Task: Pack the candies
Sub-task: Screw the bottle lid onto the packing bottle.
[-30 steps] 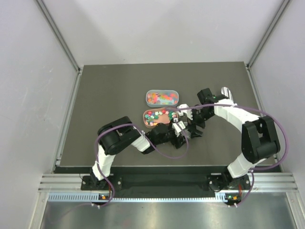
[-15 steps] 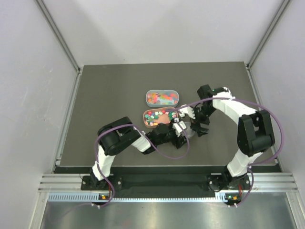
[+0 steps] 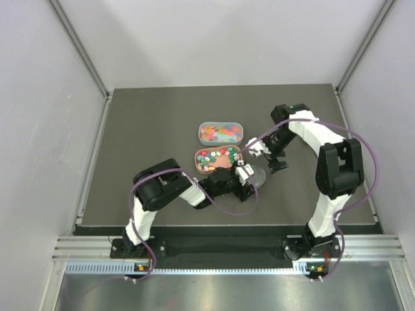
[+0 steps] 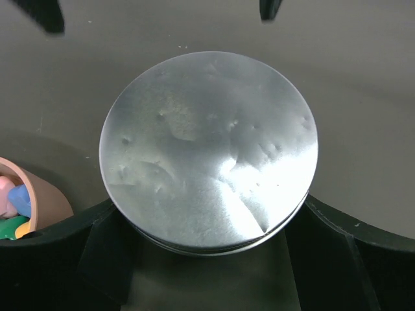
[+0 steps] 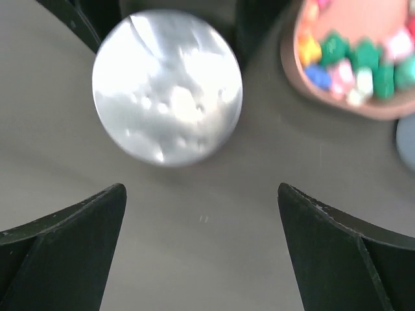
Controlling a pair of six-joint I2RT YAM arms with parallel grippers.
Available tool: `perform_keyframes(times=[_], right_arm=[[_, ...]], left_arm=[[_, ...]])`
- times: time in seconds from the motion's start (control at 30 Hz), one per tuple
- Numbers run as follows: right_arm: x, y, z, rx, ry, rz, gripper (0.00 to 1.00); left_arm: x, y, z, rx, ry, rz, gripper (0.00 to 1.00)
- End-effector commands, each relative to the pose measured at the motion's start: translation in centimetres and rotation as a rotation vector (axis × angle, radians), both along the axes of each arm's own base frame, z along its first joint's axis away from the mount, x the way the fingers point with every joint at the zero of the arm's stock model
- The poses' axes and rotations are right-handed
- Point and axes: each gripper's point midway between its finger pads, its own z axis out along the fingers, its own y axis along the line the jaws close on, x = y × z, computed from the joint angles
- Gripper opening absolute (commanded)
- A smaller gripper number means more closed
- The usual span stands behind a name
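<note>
A small round jar with a silver lid point(image 4: 207, 149) stands on the dark table, and my left gripper point(image 4: 207, 204) is shut on its sides, one finger at each edge. From above, the jar point(image 3: 258, 175) is just right of the brown tray point(image 3: 199, 163), which holds loose candies point(image 3: 213, 157). More candies fill a clear oval box point(image 3: 220, 133) behind it. My right gripper point(image 3: 270, 158) hangs open beyond the jar, holding nothing. In the right wrist view the lid point(image 5: 167, 87) lies ahead of my open right gripper point(image 5: 201, 194), with the candies point(image 5: 353, 68) at the upper right.
The brown tray's rim point(image 4: 48, 201) lies close to my left finger. Both arms crowd the middle of the table around the jar. Grey walls enclose the table on three sides.
My right gripper has drawn back from over the jar toward the far side. The lid stays on the jar. My left arm has not moved.
</note>
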Motion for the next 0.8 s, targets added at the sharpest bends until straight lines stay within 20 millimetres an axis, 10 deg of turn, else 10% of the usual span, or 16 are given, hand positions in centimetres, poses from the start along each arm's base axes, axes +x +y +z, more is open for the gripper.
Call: perform_keyframes(times=[0.0, 0.77], right_arm=[[-3.7, 2.1, 1.3, 0.062, 0.106, 0.14, 1.0], [-6.7, 2.7, -0.4, -0.01, 0.141, 0.279, 1.0]], left_arm=[[-4.1, 9.0, -13.0, 0.491, 0.208, 0.024, 0.68], [-4.0, 8.9, -13.1, 0.487, 0.222, 0.029, 0.68]])
